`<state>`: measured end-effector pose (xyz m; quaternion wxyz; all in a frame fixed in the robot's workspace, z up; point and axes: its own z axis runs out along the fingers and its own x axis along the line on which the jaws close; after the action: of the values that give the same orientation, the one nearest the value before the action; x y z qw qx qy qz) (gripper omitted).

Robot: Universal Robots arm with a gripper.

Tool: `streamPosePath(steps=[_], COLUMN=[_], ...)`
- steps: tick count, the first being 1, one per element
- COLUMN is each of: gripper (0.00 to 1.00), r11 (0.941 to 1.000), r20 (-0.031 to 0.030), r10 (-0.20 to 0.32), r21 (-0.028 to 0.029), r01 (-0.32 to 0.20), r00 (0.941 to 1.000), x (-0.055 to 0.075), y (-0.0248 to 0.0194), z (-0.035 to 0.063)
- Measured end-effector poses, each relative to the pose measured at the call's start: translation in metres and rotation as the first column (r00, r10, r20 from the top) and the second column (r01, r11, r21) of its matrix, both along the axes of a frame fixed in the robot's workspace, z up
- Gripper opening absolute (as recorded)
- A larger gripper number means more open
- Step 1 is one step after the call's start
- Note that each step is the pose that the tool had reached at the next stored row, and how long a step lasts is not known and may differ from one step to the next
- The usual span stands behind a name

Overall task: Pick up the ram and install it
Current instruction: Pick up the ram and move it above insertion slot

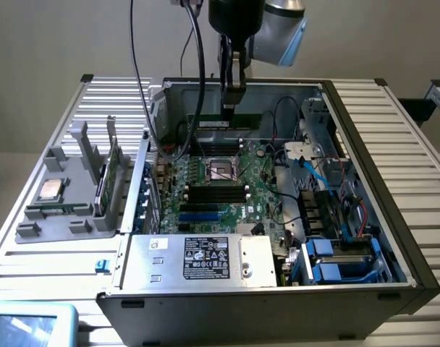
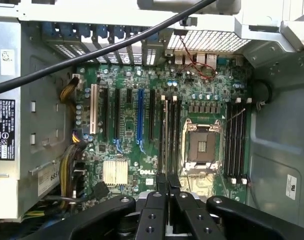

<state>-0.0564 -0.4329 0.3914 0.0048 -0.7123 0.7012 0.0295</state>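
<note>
Hanging from pincer [image 1: 229, 110], ram [image 1: 210, 123], long axis level

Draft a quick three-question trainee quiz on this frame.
1. True or false: the end effector is shut on the ram over the open computer case.
2. Where does the silver processor chip lie? A) inside the case B) on the grey fixture at the exterior view's left C) in the end effector
3. Fill in: the processor socket on the motherboard is ____.
Key: 1 true; 2 B; 3 empty.
</note>
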Motion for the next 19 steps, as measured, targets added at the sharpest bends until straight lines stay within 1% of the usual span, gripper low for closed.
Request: streamPosePath(steps=[4,7,12,15,19], gripper=[0.11,0.11,0.11,0.11,0.11], r11=[1.0,1.0,1.0,1.0,1.0], r20=[0.0,0.0,0.0,0.0001,0.0], r10=[0.0,0.0,0.0,0.0,0.0], r21=[0.0,0.0,0.0,0.0,0.0], r01=[0.0,0.0,0.0,0.0,0.0], r00=[1.0,1.0,1.0,1.0,1.0], x=[-0.001,-0.004,-0.01,-0.013,-0.014], y=[0.0073,0.0106,0.0133,0.0137,0.0141], z=[-0.0072,-0.0127,-0.0218,-0.0272,-0.0345])
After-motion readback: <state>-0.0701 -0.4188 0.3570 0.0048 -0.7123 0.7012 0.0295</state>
